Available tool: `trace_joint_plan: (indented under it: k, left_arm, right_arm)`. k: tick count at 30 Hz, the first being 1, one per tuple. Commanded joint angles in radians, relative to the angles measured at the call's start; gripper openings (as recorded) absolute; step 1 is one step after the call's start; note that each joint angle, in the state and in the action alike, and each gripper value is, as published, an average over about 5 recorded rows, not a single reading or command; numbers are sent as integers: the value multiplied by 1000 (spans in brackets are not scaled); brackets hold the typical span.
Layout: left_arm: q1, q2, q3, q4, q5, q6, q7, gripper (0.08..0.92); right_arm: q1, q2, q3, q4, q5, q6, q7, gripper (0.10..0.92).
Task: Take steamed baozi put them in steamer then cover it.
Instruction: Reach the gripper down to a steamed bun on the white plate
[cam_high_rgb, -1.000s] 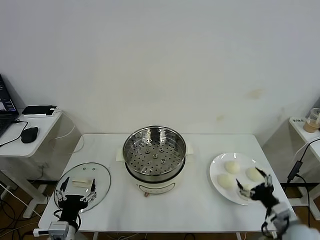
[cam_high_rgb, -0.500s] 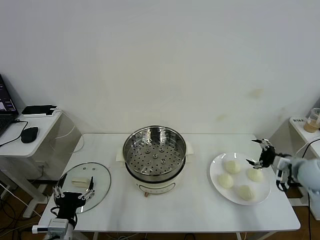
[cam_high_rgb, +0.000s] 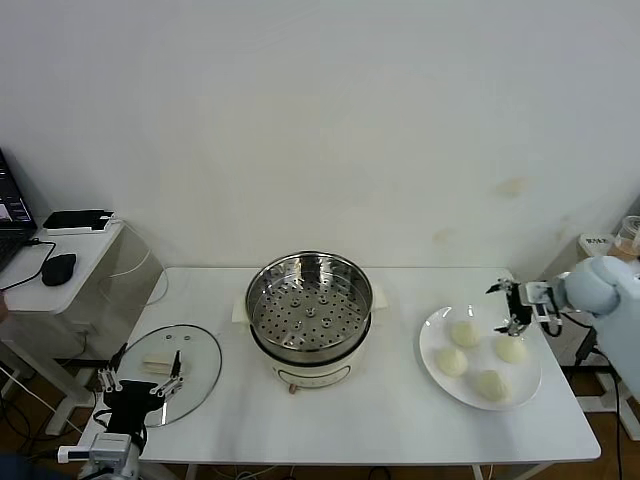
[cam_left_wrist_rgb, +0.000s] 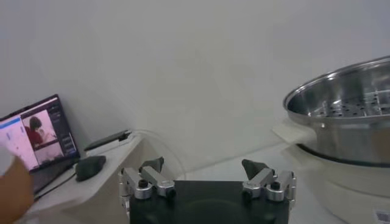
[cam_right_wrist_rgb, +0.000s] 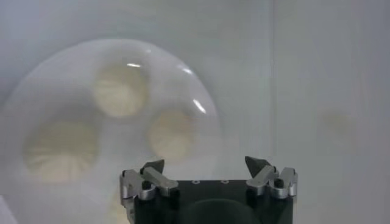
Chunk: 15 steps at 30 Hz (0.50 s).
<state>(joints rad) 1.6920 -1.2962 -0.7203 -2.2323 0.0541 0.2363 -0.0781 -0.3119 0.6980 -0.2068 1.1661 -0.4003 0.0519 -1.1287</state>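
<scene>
White surface (cam_high_rgb: 400, 410) under a plain wall carries everything, and by the look of it no step is finished yet. Nearest, at the lower left of the head view, the left hand (cam_high_rgb: 138, 382) hangs open just in front of the cover (cam_high_rgb: 170, 370), which lies flat beside the steamer (cam_high_rgb: 309, 305). Its perforated tray holds nothing. At the right, all four steamed baozi (cam_high_rgb: 452, 361) sit on the white plate (cam_high_rgb: 432, 340). Above the plate's far edge the right hand (cam_high_rgb: 508, 305) hovers open and empty. All four buns and the covering are left.
</scene>
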Motion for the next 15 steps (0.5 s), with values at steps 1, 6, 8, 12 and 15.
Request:
trace_joint_plan:
  k: [1, 6, 8, 12, 15]
  left_arm:
    - [-1, 3, -4, -2, 5, 3, 4, 823]
    - [2, 5, -10, 1, 5, 2, 8, 823]
    - [4, 4, -12, 1, 5, 2, 8, 823]
    - [3, 0, -15, 1, 6, 2, 8, 823]
    - [1, -3, -13, 3, 6, 1, 8, 823]
  right_arm:
    - [126, 123, -158, -174, -52, 16, -64, 823]
    - [134, 154, -161, -218, -94, 20, -60, 823]
    - [133, 156, -165, -223, -101, 19, -58, 823]
    - [129, 162, -168, -228, -102, 17, -51, 823]
    - [127, 171, -164, -245, -108, 19, -45, 823]
